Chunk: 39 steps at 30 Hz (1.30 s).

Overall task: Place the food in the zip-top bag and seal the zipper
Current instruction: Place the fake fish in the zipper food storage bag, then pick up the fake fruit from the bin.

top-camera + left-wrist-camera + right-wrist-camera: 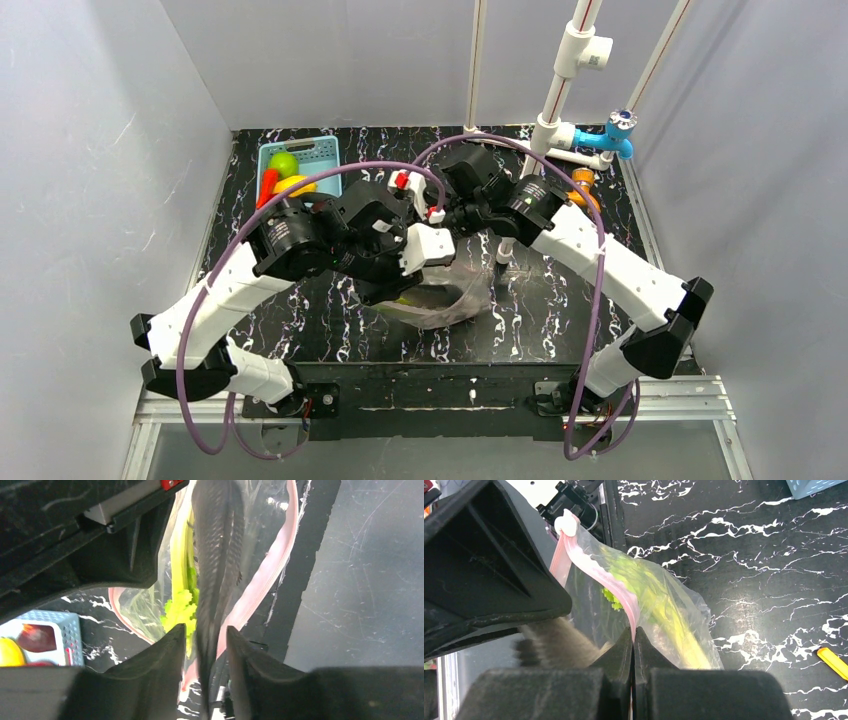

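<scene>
Right wrist: 1 leek (pixel 674 620) inside 1 bag (pixel 589 611).

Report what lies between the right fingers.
The pink zipper of the zip-top bag, pinched between the shut right fingers; the right wrist view shows it.

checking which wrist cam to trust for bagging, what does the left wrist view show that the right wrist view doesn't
Only the left wrist view: a dark red piece and a yellow fruit lying in the blue basket, and the gap between the left pincer fingers.
Only the right wrist view: the right pincer plainly shut on the pink zipper, and a yellow tool on the table.
Both: the zip-top bag, its zipper, the green leek inside it, and part of the basket.
</scene>
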### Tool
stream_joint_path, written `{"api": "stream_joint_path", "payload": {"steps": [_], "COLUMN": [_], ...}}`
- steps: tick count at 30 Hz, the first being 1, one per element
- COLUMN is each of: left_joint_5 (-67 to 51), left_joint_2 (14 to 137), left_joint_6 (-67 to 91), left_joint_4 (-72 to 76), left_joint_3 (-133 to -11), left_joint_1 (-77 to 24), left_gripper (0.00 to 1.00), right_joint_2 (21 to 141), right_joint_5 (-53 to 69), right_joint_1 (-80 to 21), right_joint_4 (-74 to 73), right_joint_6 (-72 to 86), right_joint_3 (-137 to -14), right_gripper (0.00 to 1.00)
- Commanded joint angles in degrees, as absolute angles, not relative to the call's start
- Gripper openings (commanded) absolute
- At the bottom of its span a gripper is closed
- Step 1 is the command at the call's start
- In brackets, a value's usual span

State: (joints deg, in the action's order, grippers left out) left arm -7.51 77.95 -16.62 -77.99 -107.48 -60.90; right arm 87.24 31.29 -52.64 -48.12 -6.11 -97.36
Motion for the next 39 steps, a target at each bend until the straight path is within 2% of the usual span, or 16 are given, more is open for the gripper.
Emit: {"api": "stream_joint_path", "payload": {"steps": [1, 3, 4, 9, 16, 25, 28, 32, 39], "left_joint_5": [-6.99, -5.26, -4.78, -0.92, 13.37, 34.1, 39.25, 43.73, 45.49], "left_joint_2": [74.43, 73.32, 72.63, 66.74, 50.12, 30.72, 30.23, 36.04, 41.88], "left_joint_6": [-15.3, -15.09, -15.03, -14.28, -7.41, 10.69, 15.85, 22.78, 23.76], "left_joint_4": [-74.63, -73.0, -72.18, -66.37, -51.21, -40.0, -41.82, -48.81, -44.85], "left_joint_3": [-105.53, -104.24, -103.79, -100.38, -87.56, -75.0, -73.92, -76.22, -73.5], "left_joint_1": [-61.34, -61.35, -61.35, -61.34, -61.35, -61.35, -61.35, -61.35, -60.36], "left_gripper": [0.52, 0.64, 0.66, 0.68, 0.67, 0.81, 0.84, 0.88, 0.98], "right_joint_2": [83.72, 83.08, 82.82, 81.47, 78.14, 70.32, 67.16, 65.53, 61.0], "right_joint_5": [31.81, 31.97, 32.11, 32.03, 26.17, 12.26, 8.76, 11.67, 12.41], "right_joint_1": [-52.91, -52.94, -52.96, -52.83, -52.75, -52.47, -52.01, -50.89, -50.8], "right_joint_4": [-43.77, -43.02, -42.73, -41.43, -34.55, -24.98, -22.82, -22.46, -21.03], "right_joint_6": [-5.54, -5.5, -5.47, -5.33, -0.99, 9.59, 11.61, 11.41, 11.76], "right_joint_3": [-95.77, -94.85, -94.45, -92.94, -88.94, -82.56, -79.5, -77.86, -73.59], "right_gripper": [0.01, 0.01, 0.01, 0.01, 0.01, 0.01, 0.01, 0.01, 0.01]}}
